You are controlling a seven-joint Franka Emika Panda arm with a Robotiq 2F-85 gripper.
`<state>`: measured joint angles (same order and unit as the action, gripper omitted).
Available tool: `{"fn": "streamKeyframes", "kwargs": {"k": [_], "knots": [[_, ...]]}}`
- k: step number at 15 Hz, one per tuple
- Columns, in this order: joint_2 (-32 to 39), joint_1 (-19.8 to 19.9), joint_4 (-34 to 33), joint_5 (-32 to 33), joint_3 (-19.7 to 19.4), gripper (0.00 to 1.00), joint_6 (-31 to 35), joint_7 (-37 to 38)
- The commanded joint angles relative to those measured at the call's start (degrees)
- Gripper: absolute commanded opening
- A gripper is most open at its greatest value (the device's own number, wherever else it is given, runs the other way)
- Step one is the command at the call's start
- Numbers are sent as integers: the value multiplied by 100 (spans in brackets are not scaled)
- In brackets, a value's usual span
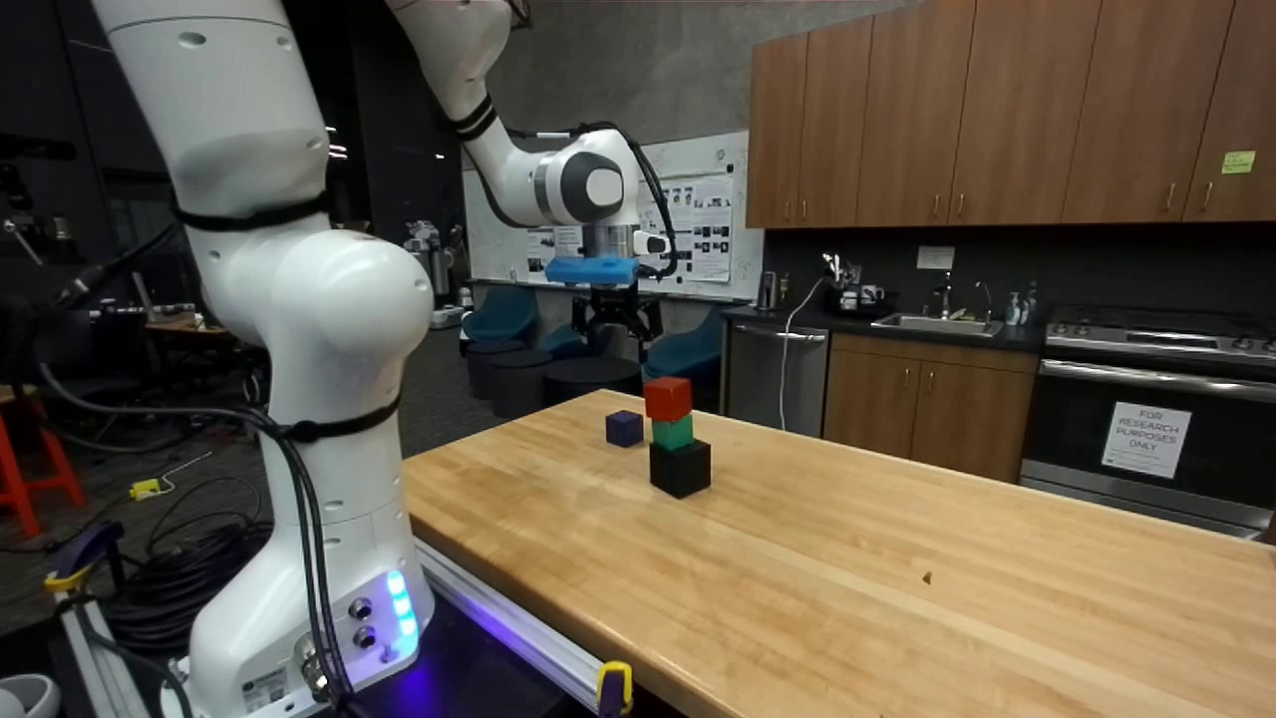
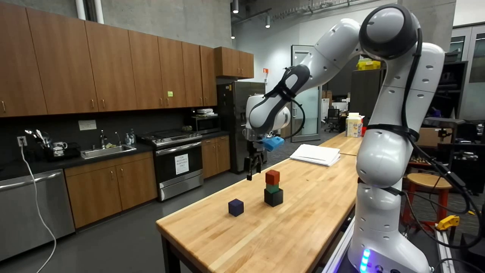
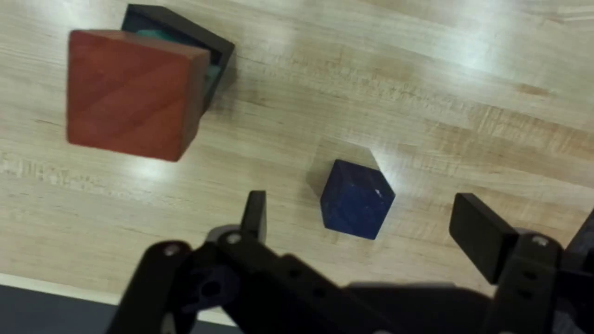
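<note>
My gripper (image 3: pixel 364 222) is open and empty in the wrist view, with its two black fingers wide apart. It hangs above the table in both exterior views (image 1: pixel 618 334) (image 2: pixel 254 172). A dark blue cube (image 3: pixel 355 202) lies on the table below, seen between the fingers and not touched. It also shows in both exterior views (image 1: pixel 624 428) (image 2: pixel 236 207). Beside it stands a stack. A black open-topped box (image 1: pixel 680 469) is at the bottom, a green block (image 1: pixel 673 432) rises out of it, and a red cube (image 1: pixel 668 398) sits on top. The red cube (image 3: pixel 127 97) partly hides the green block in the wrist view.
The wooden table (image 1: pixel 847 558) has its edge near the blue cube, seen at the lower left of the wrist view (image 3: pixel 55 288). A stack of white paper (image 2: pixel 316 154) and a carton (image 2: pixel 354 126) stand farther along. A small dark mark (image 1: pixel 927 577) is on the tabletop.
</note>
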<state>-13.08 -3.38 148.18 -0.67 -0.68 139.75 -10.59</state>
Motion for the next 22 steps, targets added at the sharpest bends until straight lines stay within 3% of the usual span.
{"fn": "streamKeyframes", "kwargs": {"k": [1, 12, 19, 22], "knots": [[17, -144, 233, -73, 214, 100, -24, 178], [673, -283, 465, 104, 917, 100, 455, 1843], [1205, -373, 298, 332, 1080, 100, 1142, 2430], [1409, -369, 163, 788, 1053, 100, 1449, 2833]]}}
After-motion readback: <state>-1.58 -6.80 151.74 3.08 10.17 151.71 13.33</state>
